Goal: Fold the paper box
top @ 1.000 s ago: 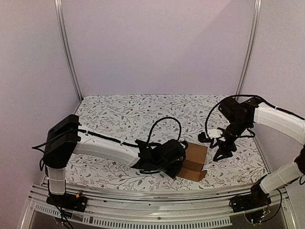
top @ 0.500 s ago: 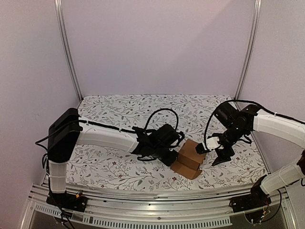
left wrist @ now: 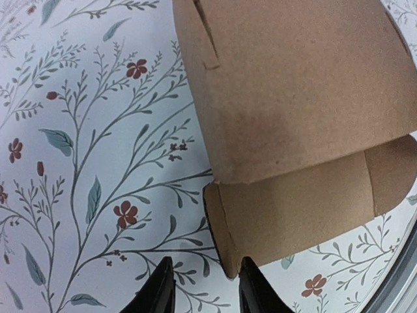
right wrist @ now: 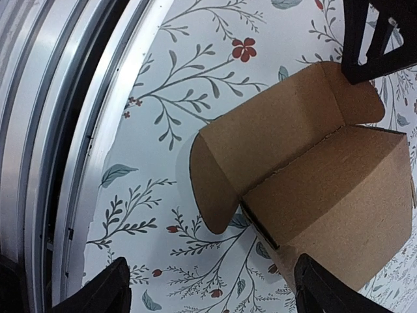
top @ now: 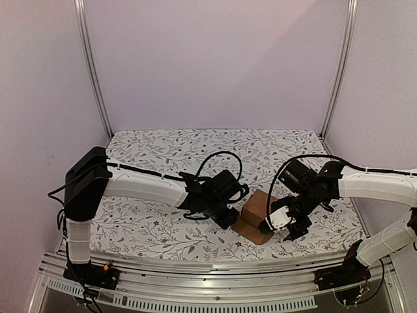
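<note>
Left tool (left wrist: 202, 295), right tool (right wrist: 212, 297) both agape, empty. I fear paper box (top: 257, 210) skidding on counter (top: 163, 163) if near flap (right wrist: 260, 137) pushed unbraced.

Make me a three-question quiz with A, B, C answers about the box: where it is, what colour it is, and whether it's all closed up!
1. Where is the box?
A) between the left gripper and the right gripper
B) against the back wall
C) on top of an arm

2. What colour is it?
A) white
B) brown
C) blue

3. Its flap is
A) tucked in shut
B) sticking out open
C) torn off

Answers:
1 A, a gripper sits on each side of it.
2 B, it is plain brown cardboard.
3 B, the flap juts out from the folded part.
</note>
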